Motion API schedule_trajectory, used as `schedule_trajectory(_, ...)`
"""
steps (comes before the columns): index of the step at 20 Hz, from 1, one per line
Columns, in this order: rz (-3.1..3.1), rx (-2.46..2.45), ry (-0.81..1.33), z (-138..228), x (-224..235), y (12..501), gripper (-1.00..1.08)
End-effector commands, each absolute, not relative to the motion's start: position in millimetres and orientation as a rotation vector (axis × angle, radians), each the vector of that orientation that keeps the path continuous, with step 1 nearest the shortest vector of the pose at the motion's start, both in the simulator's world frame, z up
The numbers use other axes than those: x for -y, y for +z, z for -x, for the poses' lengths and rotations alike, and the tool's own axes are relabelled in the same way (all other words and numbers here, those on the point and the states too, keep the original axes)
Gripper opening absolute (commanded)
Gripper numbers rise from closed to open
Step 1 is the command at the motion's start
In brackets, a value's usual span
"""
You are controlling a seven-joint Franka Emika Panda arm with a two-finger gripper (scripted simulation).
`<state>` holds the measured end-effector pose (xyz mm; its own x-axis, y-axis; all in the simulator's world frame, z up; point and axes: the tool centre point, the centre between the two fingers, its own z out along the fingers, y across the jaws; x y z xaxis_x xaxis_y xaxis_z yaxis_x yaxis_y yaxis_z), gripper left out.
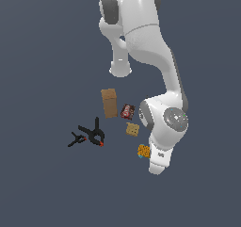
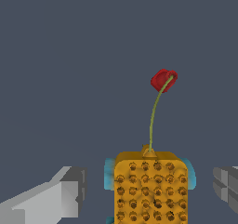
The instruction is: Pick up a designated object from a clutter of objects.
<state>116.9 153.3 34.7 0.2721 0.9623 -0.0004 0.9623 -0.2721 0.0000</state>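
Note:
The designated object (image 2: 151, 187) is an orange-yellow bumpy block with bluish bits at its sides; a thin green cord rises from it to a small red piece (image 2: 163, 80). In the wrist view it sits between my two grey fingers (image 2: 65, 193), with a gap on each side. My gripper (image 2: 149, 190) is open and touches nothing. In the exterior view the block (image 1: 143, 151) lies on the floor beside the arm's hand, which hides the fingers. The clutter of objects (image 1: 110, 120) spreads toward the exterior view's left.
A tall brown box (image 1: 109, 102), a red-dark packet (image 1: 127, 111) and a tan square tile (image 1: 132, 129) lie beyond the block. Black clamps with red tips (image 1: 94, 133) sit at the exterior view's left. The arm's white base (image 1: 120, 66) stands behind them.

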Motion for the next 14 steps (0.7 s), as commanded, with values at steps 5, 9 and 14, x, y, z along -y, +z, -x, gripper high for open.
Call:
schedule_trajectory(5, -2.504, -1.897, 0.000, -117.3, -153.4, 15.1, 1.00)
schedule_trajectory(9, -2.504, -1.897, 0.000, -117.8, -153.6, 15.2, -1.00)
schedule_trajectory(14, -2.504, -1.897, 0.000, -117.8, -153.6, 15.2, -1.00)
